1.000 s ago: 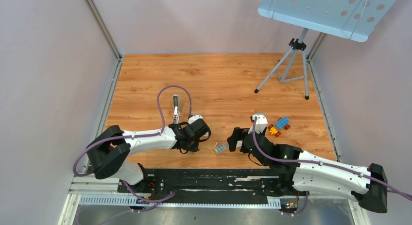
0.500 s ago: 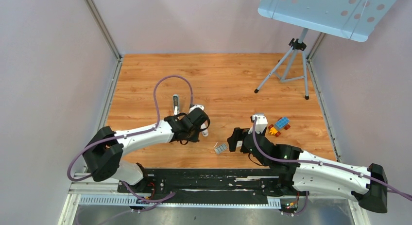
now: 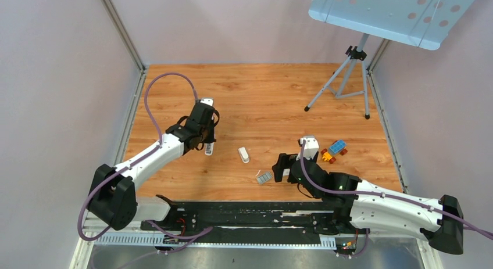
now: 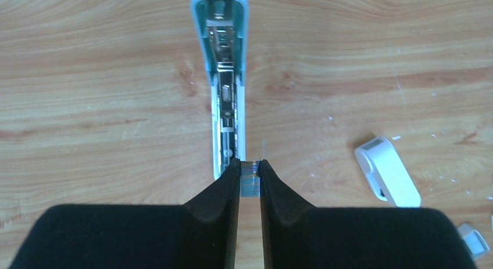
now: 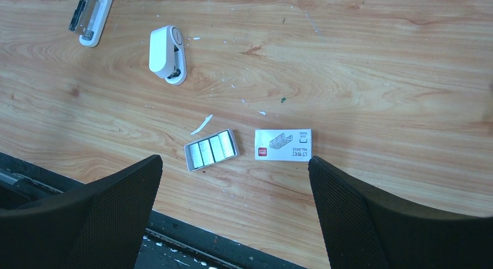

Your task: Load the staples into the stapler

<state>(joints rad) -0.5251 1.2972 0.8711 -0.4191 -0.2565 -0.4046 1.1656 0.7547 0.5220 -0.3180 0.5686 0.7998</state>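
Note:
The stapler [image 4: 227,77] lies open on the wooden table, its metal channel facing up and its pale blue end far from me. In the top view only its near tip [image 3: 209,149] shows below my left arm. My left gripper [image 4: 249,164] is shut on the staples [image 4: 250,179], a small ribbed grey strip, held right at the near end of the channel. My right gripper [image 5: 234,161] is wide open and empty, hovering over a small tray of staple strips [image 5: 211,149]. The stapler also shows in the right wrist view [image 5: 93,13].
A small white plastic piece [image 3: 243,155] lies mid-table. It also shows in the left wrist view [image 4: 386,176] and the right wrist view [image 5: 167,54]. A white box with a red mark [image 5: 283,144] lies beside the tray. Toy bricks [image 3: 334,150] and a tripod [image 3: 349,77] stand at right.
My left arm swung from the table's middle back and left to the stapler, leaving the small white piece lying uncovered. The right arm has not moved.

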